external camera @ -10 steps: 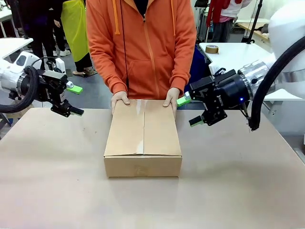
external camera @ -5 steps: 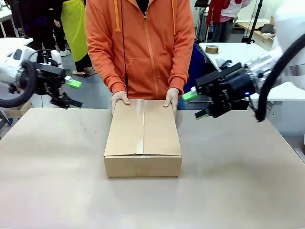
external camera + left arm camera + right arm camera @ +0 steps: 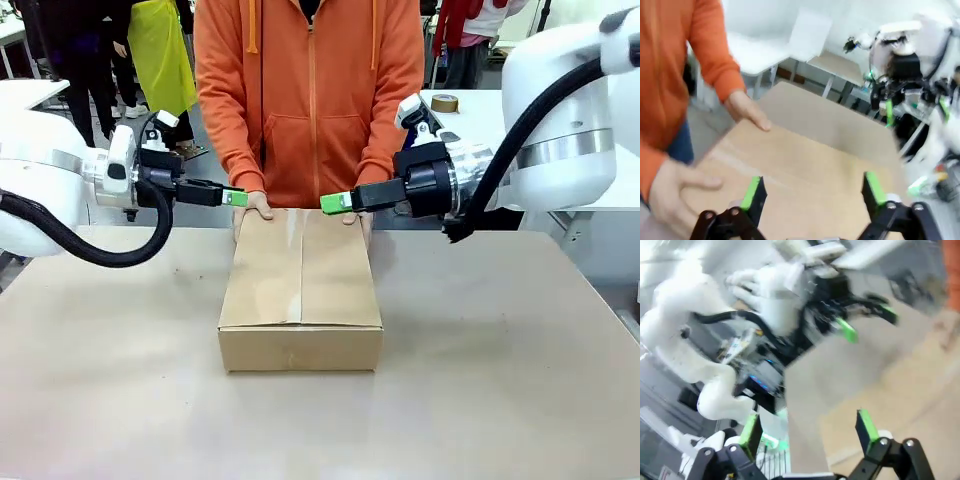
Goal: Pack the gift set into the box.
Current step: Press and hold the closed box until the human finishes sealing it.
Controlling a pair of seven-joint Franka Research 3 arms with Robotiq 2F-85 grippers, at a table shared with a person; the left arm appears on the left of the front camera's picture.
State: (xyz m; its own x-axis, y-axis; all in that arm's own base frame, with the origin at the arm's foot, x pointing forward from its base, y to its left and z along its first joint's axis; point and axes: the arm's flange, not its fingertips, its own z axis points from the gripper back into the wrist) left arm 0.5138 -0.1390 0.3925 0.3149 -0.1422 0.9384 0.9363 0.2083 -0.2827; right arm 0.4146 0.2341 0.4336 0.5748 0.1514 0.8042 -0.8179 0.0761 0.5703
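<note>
The box lies at the middle of the table's far edge with its top flaps down flat. A person in an orange hoodie holds its far end with both hands. My left gripper points inward at the far left corner, close to the person's hand. My right gripper points inward from the other side, just above the far end. In the left wrist view, the left gripper stands open over the box top. The blurred right wrist view shows the right gripper open too. The gift set is out of view.
Bare tabletop stretches around the box on the left, right and near sides. A roll of tape sits on a white table behind at the right. Other people stand in the background at the left.
Both arms have swung inward and turned, so their fingers now point toward each other over the box's far end. The box and the person's hands have stayed put.
</note>
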